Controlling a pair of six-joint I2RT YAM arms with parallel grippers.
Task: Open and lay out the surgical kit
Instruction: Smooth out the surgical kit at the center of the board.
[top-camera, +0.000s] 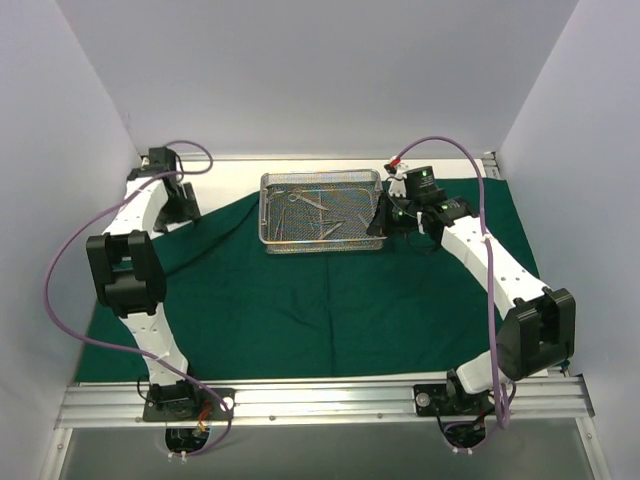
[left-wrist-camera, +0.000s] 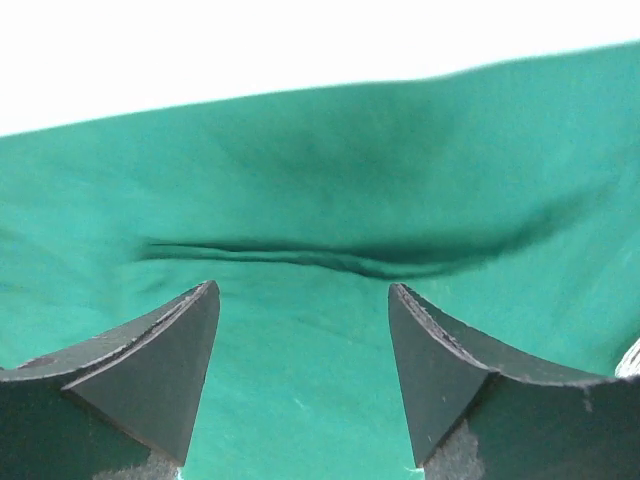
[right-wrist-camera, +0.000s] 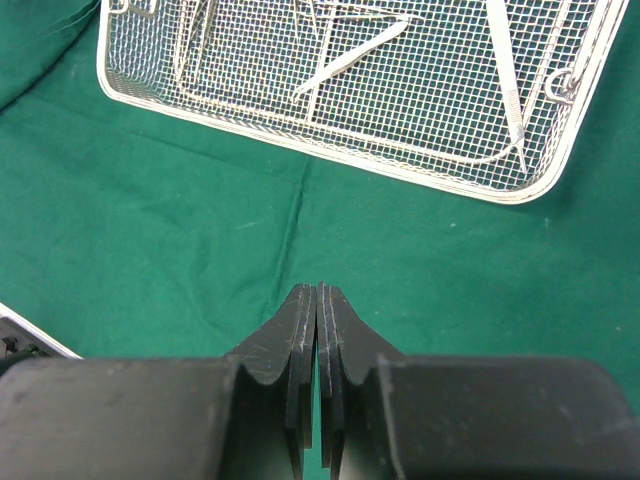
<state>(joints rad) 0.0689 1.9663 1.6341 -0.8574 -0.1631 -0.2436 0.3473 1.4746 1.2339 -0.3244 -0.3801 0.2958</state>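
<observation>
The dark green cloth wrap (top-camera: 300, 300) lies spread open on the table. The silver wire-mesh tray (top-camera: 268, 212) stands on it at the back middle, with several slim steel instruments (top-camera: 310, 205) inside. My left gripper (top-camera: 183, 208) is open and empty over the cloth's back left part; in the left wrist view (left-wrist-camera: 303, 300) only wrinkled cloth (left-wrist-camera: 330, 200) lies between its fingers. My right gripper (top-camera: 378, 222) is shut and empty just right of the tray; in the right wrist view (right-wrist-camera: 317, 292) it hovers over cloth (right-wrist-camera: 180, 230), with the tray (right-wrist-camera: 520, 190) and instruments (right-wrist-camera: 350, 62) ahead.
White walls enclose the table on the left, back and right. The cloth has a fold near its back left edge (left-wrist-camera: 300, 255). A metal rail (top-camera: 320, 398) with both arm bases runs along the near edge. Purple cables (top-camera: 60, 270) loop beside each arm.
</observation>
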